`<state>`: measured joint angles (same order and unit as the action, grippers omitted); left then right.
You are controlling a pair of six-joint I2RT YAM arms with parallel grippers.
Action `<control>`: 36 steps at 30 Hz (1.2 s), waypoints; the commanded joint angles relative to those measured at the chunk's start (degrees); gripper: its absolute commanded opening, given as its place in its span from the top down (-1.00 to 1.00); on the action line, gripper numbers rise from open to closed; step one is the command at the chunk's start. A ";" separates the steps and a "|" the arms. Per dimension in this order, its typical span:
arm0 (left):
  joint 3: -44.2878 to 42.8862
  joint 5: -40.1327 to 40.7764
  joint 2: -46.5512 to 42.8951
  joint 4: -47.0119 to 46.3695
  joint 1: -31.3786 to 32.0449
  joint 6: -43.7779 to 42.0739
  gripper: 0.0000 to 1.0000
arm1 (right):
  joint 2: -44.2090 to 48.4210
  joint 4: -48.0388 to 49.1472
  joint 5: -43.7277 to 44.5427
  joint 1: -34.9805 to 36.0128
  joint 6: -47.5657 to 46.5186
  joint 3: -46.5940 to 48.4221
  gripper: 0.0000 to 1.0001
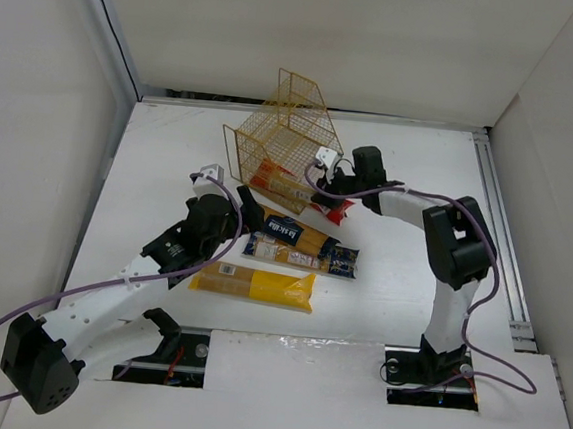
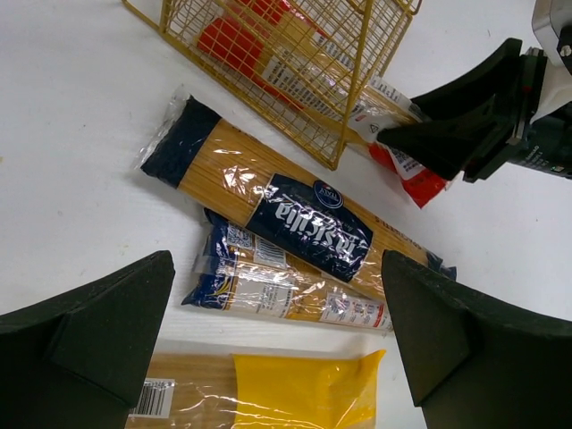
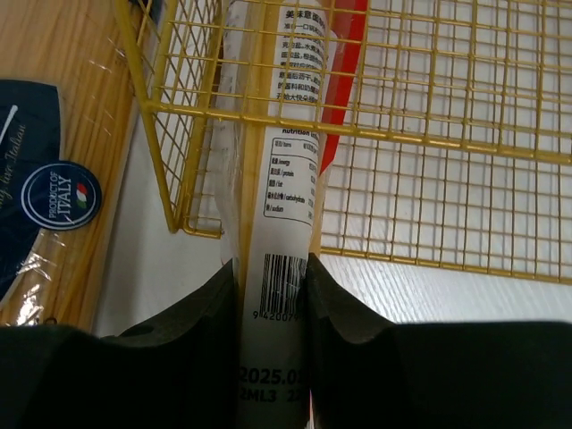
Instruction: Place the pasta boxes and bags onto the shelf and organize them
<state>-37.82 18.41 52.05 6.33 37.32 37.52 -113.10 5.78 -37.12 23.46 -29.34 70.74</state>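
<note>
The yellow wire shelf [image 1: 278,134] stands at the back middle of the table. My right gripper [image 1: 327,186] is shut on the near end of the red-and-white pack [image 1: 293,192], whose far part lies inside the shelf's lower tier; the right wrist view shows the pack [image 3: 279,170] passing under the shelf's frame [image 3: 429,134]. My left gripper [image 1: 250,209] is open and empty above the yellow-orange pack with the dark blue label [image 2: 304,223], the clear bag with blue ends [image 2: 286,290] and the plain yellow bag [image 2: 277,393], which lie side by side on the table.
White walls enclose the table on three sides. The three loose packs lie between the two arms, in front of the shelf [image 2: 295,54]. The right gripper [image 2: 465,116] shows at the left wrist view's upper right.
</note>
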 commanded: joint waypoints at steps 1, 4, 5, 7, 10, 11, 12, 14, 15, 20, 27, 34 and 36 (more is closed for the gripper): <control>0.38 -0.22 -0.20 -0.70 -0.23 -0.78 -1.00 | 1.21 10.30 -7.35 1.58 -0.63 4.93 0.59; 0.38 -0.84 -0.20 -0.70 -0.23 -0.78 -1.00 | 1.21 10.30 -8.67 1.59 -0.63 4.93 -0.30; 0.38 -0.84 -0.20 -0.70 -0.23 -0.78 -1.00 | 1.21 10.30 -8.67 1.59 -0.63 4.93 -0.49; -0.15 -0.84 -0.20 -0.09 -0.23 -0.78 -1.00 | 2.26 9.51 -6.31 1.59 -0.63 3.80 -0.92; -0.15 -1.36 -0.81 0.53 -0.23 -0.25 -1.00 | 7.00 7.40 -1.57 1.59 -2.38 0.20 -0.98; -0.15 -1.36 -1.33 1.22 -0.23 0.44 -1.00 | 8.84 6.45 -0.16 1.59 -2.91 -1.12 -0.98; -0.15 -1.36 -1.34 2.01 -0.23 1.06 -1.00 | 13.04 5.13 1.08 1.59 -4.31 -4.00 -0.98; 0.38 -1.36 -1.87 3.25 -0.23 3.61 -1.00 | 17.10 2.23 3.62 3.33 -6.94 -6.22 -0.98; 0.90 -1.36 -1.87 4.64 -0.23 4.66 -1.00 | 20.08 -3.09 3.64 3.95 -10.78 -6.75 -0.98; 3.71 -2.76 -2.92 6.42 -0.23 8.80 -1.00 | 22.31 -18.59 9.60 10.98 -18.46 -6.76 -0.98; 6.35 -3.29 -6.34 8.61 -0.23 12.13 -1.00 | 17.66 -22.39 19.81 17.23 -16.45 -4.13 -0.98; 7.68 -2.77 -10.39 9.75 -0.23 12.67 -1.00 | 9.04 -24.24 21.92 17.23 -14.16 1.15 -0.98; 7.68 -2.15 -10.39 9.76 -0.23 12.67 -1.00 | 7.64 -24.77 20.96 17.23 -13.64 1.15 -0.98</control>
<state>-30.59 15.44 42.48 15.73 37.32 49.28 -103.94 -17.39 -17.34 40.80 -43.86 69.76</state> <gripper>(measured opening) 0.997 0.990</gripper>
